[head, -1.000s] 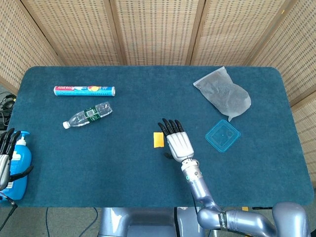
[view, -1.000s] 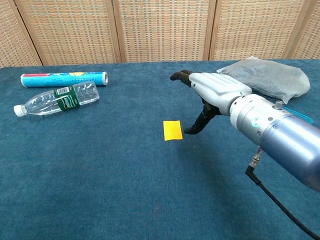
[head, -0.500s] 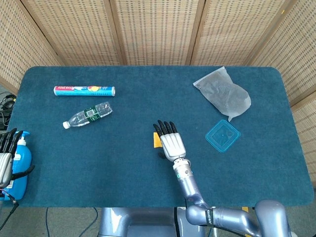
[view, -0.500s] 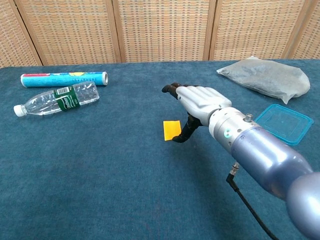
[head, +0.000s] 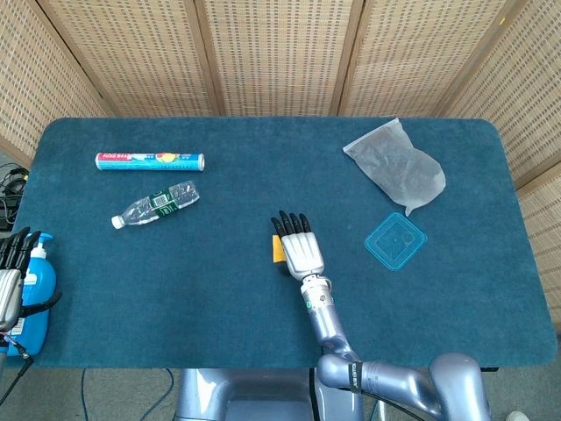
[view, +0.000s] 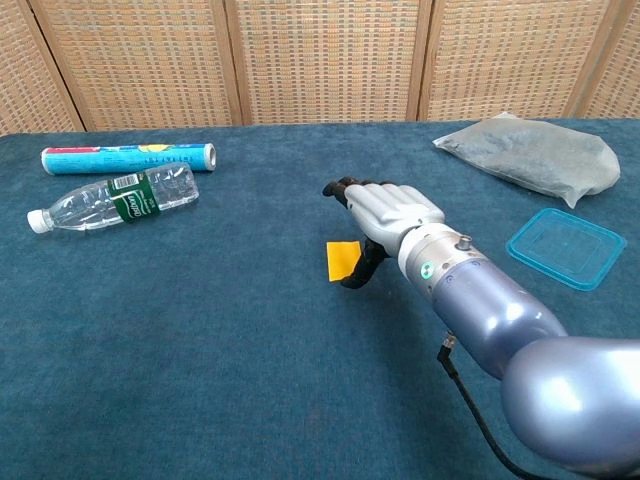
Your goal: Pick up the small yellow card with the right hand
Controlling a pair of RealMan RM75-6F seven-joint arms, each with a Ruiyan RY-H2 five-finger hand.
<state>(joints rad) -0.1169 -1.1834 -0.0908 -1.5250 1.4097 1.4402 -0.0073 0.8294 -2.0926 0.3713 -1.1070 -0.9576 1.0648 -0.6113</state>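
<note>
The small yellow card (view: 341, 261) lies flat on the blue table cloth (head: 210, 289) near the middle. My right hand (head: 296, 246) hovers palm down over its right part, so the head view shows only a yellow strip of the card (head: 276, 248). In the chest view the right hand (view: 388, 212) has its fingers stretched out above the card, and its thumb points down at the card's right edge. Nothing is held. My left hand (head: 10, 272) sits at the far left edge with fingers apart, beside a blue soap bottle (head: 37, 285).
A printed tube (head: 149, 161) and a lying water bottle (head: 156, 204) are at the back left. A grey plastic bag (head: 394, 167) and a blue square lid (head: 394, 239) are to the right of the hand. Wicker screens stand behind the table.
My right hand has slid left, from beside the card to over its right part, and its thumb has come down at the card's edge. The card and the left hand have not moved.
</note>
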